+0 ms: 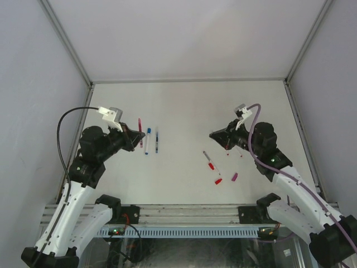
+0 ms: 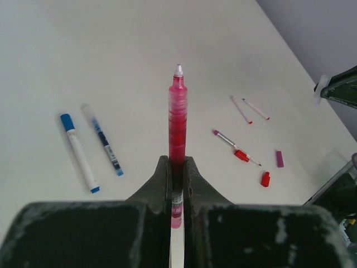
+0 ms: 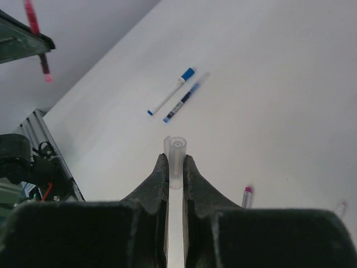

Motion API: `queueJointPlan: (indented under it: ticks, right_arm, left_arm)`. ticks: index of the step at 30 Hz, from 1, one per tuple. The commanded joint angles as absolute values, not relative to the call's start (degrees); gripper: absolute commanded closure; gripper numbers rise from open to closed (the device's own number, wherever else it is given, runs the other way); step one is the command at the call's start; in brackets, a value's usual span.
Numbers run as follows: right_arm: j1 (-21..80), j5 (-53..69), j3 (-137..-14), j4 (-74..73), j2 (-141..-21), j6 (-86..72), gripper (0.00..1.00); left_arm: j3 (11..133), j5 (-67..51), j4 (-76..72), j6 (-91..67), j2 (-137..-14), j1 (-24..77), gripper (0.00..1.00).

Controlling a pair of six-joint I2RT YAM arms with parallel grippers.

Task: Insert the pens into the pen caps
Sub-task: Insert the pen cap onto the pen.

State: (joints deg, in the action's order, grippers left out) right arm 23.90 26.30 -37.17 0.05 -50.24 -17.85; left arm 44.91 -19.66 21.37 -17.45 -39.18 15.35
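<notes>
**Held items**
- Left fingers (image 2: 159, 187): pressed together on one magenta pen (image 2: 177, 123), gripped near its rear end. The barrel projects forward past the fingertips, whitish tip foremost, above the left part of the bench (image 1: 184, 106).
- Right fingers (image 3: 159, 184): pinching one translucent whitish cylinder (image 3: 177, 153) with an open end, above the right part of the bench. Whether it is a cap or a barrel cannot be told.

**Pens lying on the bench: five**
- Two blue pens lie side by side, just right of the left fingers: the blue-capped pen (image 2: 78, 152) and the dark blue pen (image 2: 103, 140), which has a clear far end.
- One pen (image 2: 233, 146) lies right of centre, its magenta tip pointing far-left.
- Two thin whitish pens with red ends lie close together near the right fingers: the first thin pen (image 2: 241, 109) and the second thin pen (image 2: 255, 109).

**Loose caps: three**
- One red cap lies against the side of the pen right of centre, and a second red cap (image 2: 265, 178) lies near that pen's near end.
- One magenta cap (image 2: 279, 158) lies just right of the second red cap, not touching it.
</notes>
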Motion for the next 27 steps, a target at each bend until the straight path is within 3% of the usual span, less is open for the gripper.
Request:
queueJointPlan:
  ticks: [1,10,20,27]
  right_arm:
    - [23.8,29.0,-35.1,11.3,-46.1,-23.7,1.0]
    - [32.6,20.9,-30.2,20.9,-42.3,-27.4,1.0]
    - [43.4,9.9,-28.0,37.4,-45.1,-36.6,1.0]
    - [46.9,4.9,-30.5,38.0,-47.8,-40.4,1.0]
  left_arm:
    - [43.4,-23.9,14.7,-19.6,-38.9,17.2,1.0]
    - [44.3,-10.4,11.9,-19.1,-41.1,36.8,1.0]
    - [44.0,-14.5,2.7,-19.6,-45.6,46.2,1.0]
    - [45.4,-15.9,3.1,-18.0,-47.3,48.4,1.0]
